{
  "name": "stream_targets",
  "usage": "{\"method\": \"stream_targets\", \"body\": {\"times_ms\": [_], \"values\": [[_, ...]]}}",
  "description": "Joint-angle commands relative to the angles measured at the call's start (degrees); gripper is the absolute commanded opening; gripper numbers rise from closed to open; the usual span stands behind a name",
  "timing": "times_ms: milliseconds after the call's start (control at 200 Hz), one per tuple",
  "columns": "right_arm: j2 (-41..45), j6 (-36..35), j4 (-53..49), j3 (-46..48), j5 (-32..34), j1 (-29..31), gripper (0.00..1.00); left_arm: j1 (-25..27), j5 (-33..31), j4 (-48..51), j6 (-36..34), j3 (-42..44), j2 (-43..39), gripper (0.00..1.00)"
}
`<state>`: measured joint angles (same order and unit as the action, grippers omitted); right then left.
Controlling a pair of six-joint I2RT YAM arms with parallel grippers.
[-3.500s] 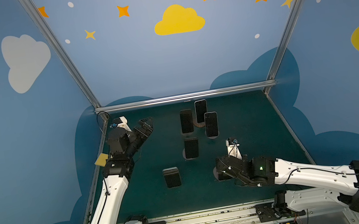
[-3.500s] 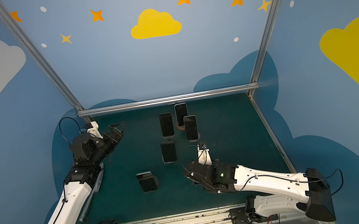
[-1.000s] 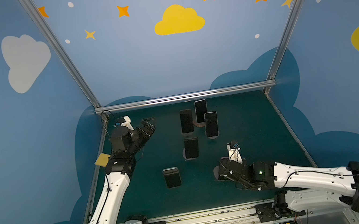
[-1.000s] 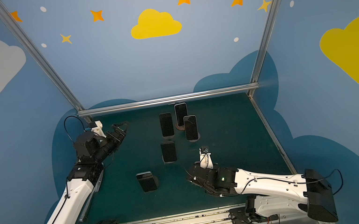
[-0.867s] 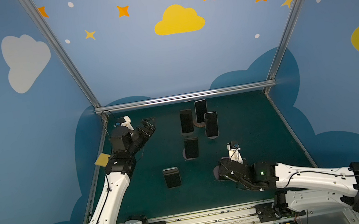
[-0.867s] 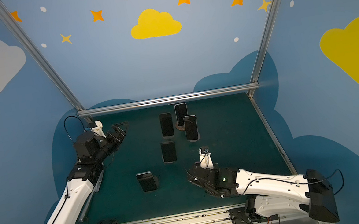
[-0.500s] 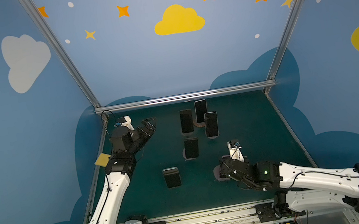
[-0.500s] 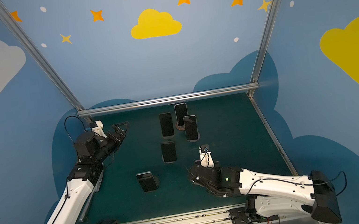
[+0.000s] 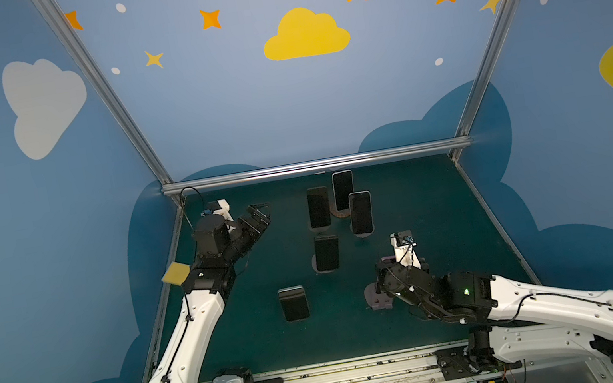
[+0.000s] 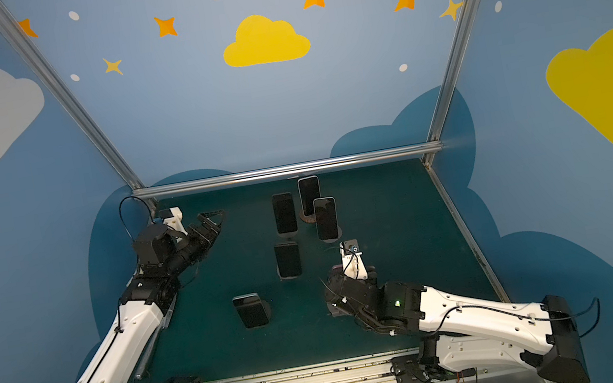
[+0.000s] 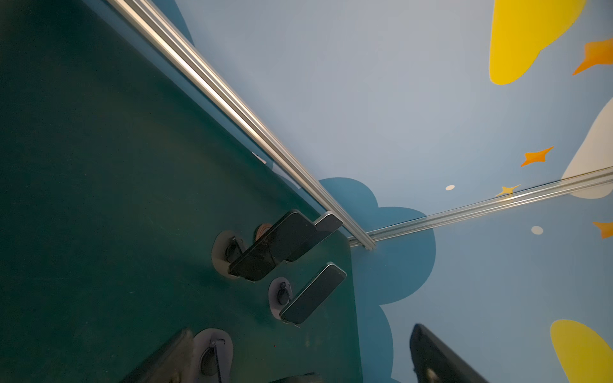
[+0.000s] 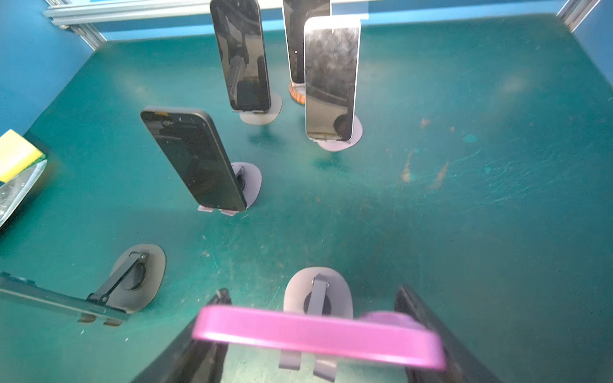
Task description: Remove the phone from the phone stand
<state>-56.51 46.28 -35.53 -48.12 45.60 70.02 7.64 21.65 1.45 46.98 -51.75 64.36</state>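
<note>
The pink flat phone (image 12: 315,335) is held across its width between the two black fingers of the right gripper (image 12: 311,293). The grip is kept the same as a second ago. The phone is still seen just over the grey round phone stand (image 12: 295,288), near the front of the green table mat (image 9: 424,202). The back part of the right arm has been swung lower and further out, while the gripper itself has hardly been moved. The phone is blurred in the right wrist view, so a pull seems to be just started; it is already clear of the stand. The left gripper (image 9: 258,215) has been opened a little wider and is kept empty, well apart from the stand.
</note>
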Motion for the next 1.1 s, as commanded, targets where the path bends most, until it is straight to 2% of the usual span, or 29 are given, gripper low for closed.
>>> {"method": "stream_targets", "body": {"times_ms": [0, 370, 606, 696, 796, 996, 1096], "values": [[1.5, -2.5, 0.2, -2.4, 3.7, 0.0, 0.62, 0.3, 0.2, 0.6, -0.3, -1.3, -0.6, 1.00], [3.5, -11.2, -0.2, -6.4, 5.1, -3.0, 0.61, 1.2, 3.2, -0.1, 0.6, -1.8, 1.5, 1.00], [5.2, -14.5, -0.5, -6.3, 3.9, -6.9, 0.61, 1.6, 3.0, -0.4, 0.7, -1.6, 0.9, 1.00], [5.5, -17.7, 1.1, -5.7, 2.6, -10.0, 0.61, 1.7, 3.4, -0.6, 1.0, -1.6, 0.8, 1.00], [4.9, -19.8, 2.9, -4.5, -4.0, -15.4, 0.61, 2.4, 4.1, -1.2, 1.5, -1.5, 0.7, 1.00], [3.5, -24.2, 7.7, -1.4, -5.1, -22.8, 0.61, 5.0, 3.9, -0.7, 0.5, -1.7, 1.1, 1.00], [2.9, -27.5, 10.4, -0.7, -9.0, -28.4, 0.61, 6.0, 4.2, -0.7, 0.5, -1.8, 1.6, 1.00]]}}
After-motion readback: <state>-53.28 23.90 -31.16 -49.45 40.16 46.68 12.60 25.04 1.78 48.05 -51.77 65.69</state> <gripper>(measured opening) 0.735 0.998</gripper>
